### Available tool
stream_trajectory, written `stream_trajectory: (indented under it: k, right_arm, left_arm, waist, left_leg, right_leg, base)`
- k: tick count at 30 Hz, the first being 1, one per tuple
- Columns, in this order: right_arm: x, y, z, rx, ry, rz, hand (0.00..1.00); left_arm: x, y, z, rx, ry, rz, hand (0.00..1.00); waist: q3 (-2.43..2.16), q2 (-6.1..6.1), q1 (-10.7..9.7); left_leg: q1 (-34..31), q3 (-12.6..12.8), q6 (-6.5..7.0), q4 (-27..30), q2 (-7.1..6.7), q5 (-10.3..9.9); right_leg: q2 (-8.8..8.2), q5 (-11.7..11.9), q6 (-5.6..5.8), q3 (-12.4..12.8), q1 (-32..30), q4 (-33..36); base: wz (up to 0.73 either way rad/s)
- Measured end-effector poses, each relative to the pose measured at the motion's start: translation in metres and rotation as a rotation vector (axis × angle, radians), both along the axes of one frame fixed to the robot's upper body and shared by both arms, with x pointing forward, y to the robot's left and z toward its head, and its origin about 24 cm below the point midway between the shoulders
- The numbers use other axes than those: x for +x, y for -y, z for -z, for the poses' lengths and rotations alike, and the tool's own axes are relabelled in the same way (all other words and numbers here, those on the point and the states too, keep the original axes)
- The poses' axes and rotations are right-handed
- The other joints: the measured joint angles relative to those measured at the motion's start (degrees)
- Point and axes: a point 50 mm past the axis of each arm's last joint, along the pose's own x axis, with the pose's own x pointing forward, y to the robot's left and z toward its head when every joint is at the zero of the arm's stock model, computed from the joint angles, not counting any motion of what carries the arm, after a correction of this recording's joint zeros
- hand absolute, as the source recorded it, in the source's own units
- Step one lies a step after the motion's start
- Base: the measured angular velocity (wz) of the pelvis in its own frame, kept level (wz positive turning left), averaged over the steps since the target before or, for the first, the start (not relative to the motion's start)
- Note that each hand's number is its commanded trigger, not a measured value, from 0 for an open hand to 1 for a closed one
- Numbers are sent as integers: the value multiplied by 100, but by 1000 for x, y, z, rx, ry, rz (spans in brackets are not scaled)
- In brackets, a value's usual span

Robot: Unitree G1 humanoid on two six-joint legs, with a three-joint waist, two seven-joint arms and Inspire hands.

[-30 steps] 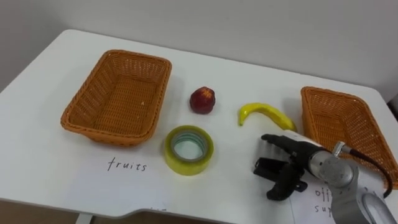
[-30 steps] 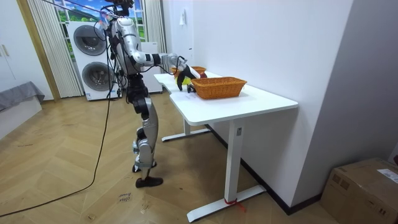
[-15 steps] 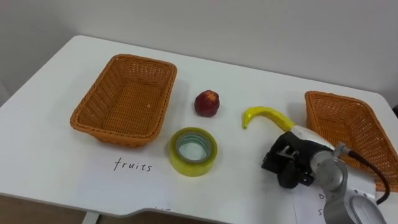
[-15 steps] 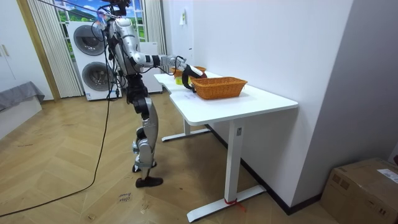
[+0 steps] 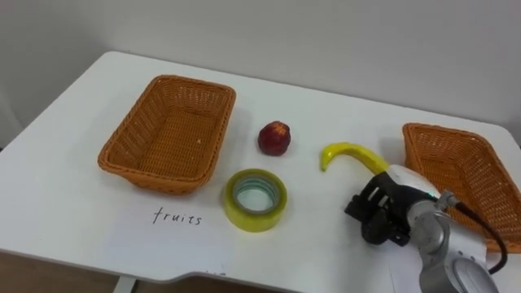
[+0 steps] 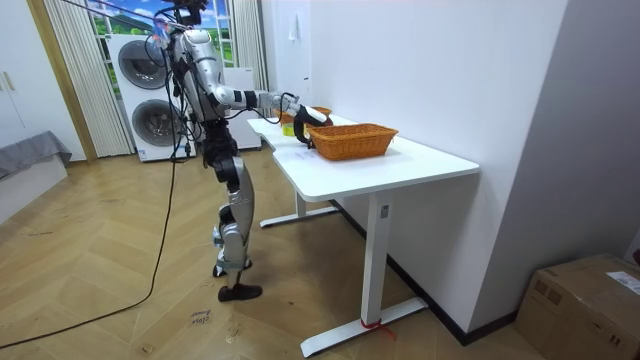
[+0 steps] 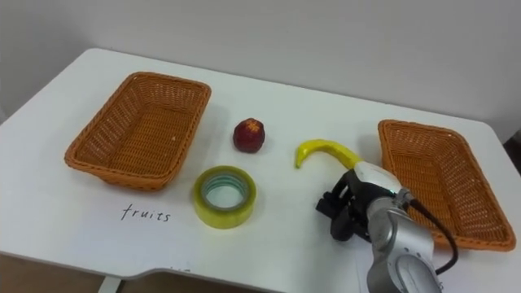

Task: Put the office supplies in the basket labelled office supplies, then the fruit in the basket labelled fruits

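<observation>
Standing at the near long edge of the white table (image 5: 65, 203), I have my right arm reached out over its top; in the room view two stacked washing machines (image 6: 148, 95) stand behind me.

At the far left of the table sits the left basket (image 5: 168, 133), brown wicker with sloping walls, and a handwritten label (image 5: 174, 217) lies on the tabletop just near of it. Near and to the right of that basket a yellow roll of tape (image 5: 255, 199) lies flat with its hole facing up. Beyond the tape, just right of the basket's right wall, a red apple (image 5: 275, 138) rests upright on the table, apart from both.

Further right lies the banana (image 5: 348, 154), yellow and curved, flat on the table between the apple and the right basket (image 5: 460, 175). Neither fruit nor tape is in a basket yet.

My right hand (image 5: 384, 213) rests low over the table, just near and right of the banana. Its dark fingers are curled in toward the palm, and there is a black object, likely a stapler, between them. The banana's right end runs up to the far side of the hand's white back, and I cannot tell whether the two touch.

The right basket, wicker like the other, sits at the table's right edge, just right of my hand.
</observation>
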Motion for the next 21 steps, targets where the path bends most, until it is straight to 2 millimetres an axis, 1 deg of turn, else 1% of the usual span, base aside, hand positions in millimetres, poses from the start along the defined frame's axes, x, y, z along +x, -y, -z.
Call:
stream_trajectory:
  k: [4, 6, 9, 10, 12, 13, 14, 15, 17, 19, 21]
  right_arm:
    - [2, -3, -8, 7, 38, -18, 100]
    - [3, -4, -13, 16, 55, -21, 100]
    - [5, -10, -24, 54, 75, -51, 100]
    - [5, -13, -28, 83, 78, -70, 100]
    - [2, -18, -34, 124, 83, -94, 100]
    - [1, -22, -39, 151, 98, -119, 100]
    - [1, -24, -41, 167, 105, -132, 100]
    - [2, -27, -45, 186, 118, -153, 100]
    - [2, -28, -50, 217, 141, -162, 100]
    - [3, -29, -61, 277, 192, -177, 100]
    - [4, -29, -71, 316, 237, -191, 100]
  left_arm:
    - [4, 2, 0, -4, 20, 16, 0]
    - [5, 3, 0, -8, 28, 23, 0]
    - [7, 3, -1, -9, 47, 26, 0]
    - [6, 3, -1, -10, 54, 27, 0]
    - [6, 3, 0, -14, 60, 26, 0]
    - [5, 3, 0, -16, 62, 26, 0]
    - [4, 3, 0, -17, 64, 26, 0]
    - [1, 4, 1, -19, 57, 24, 0]
    - [-3, 4, 3, -21, 41, 19, 0]
    - [-6, 3, 3, -22, 40, 12, 0]
    - [-13, 1, 4, -18, 21, -5, 0]
  waist:
    - [0, 21, -31]
    - [19, 52, -84]
    - [48, 100, -103]
    - [54, 104, -143]
    - [50, 97, -204]
    - [71, 87, -255]
    - [78, 84, -280]
    - [68, 66, -298]
    - [64, 51, -287]
    - [81, 23, -284]
    - [109, 5, -301]
  left_leg:
    - [-75, 5, -9, 3, -1, 8]
    - [-96, 33, -7, -9, 2, 12]
    - [-125, 179, -17, -51, 24, 28]
    - [-126, 190, -19, -70, 19, 29]
    - [-157, 194, -27, -105, 13, 34]
    - [-175, 194, -30, -116, 15, 36]
    - [-174, 194, -31, -123, 16, 36]
    - [-172, 199, -31, -143, 18, 36]
    - [-172, 217, -32, -141, 21, 38]
    - [-167, 262, -31, -144, 23, 37]
    - [-164, 269, -30, -143, 24, 37]
  right_leg:
    - [6, -1, 0, 27, -80, 8]
    - [11, -1, 0, 54, -122, 17]
    - [48, 3, -7, 198, -222, 19]
    - [56, 3, -7, 211, -235, 19]
    - [72, 3, -7, 222, -291, 22]
    - [78, 3, -7, 220, -313, 18]
    - [80, 2, -7, 221, -316, 18]
    - [86, 2, -7, 231, -330, 17]
    - [91, 2, -7, 277, -355, 16]
    - [93, 2, -6, 350, -372, 12]
    - [89, 2, -6, 372, -371, 11]
  base:
    - [0]
    - [-8]
    - [-21]
    - [-17]
    - [-2]
    - [0]
    - [0]
    - [-3]
    - [-6]
    - [-10]
    - [-3]
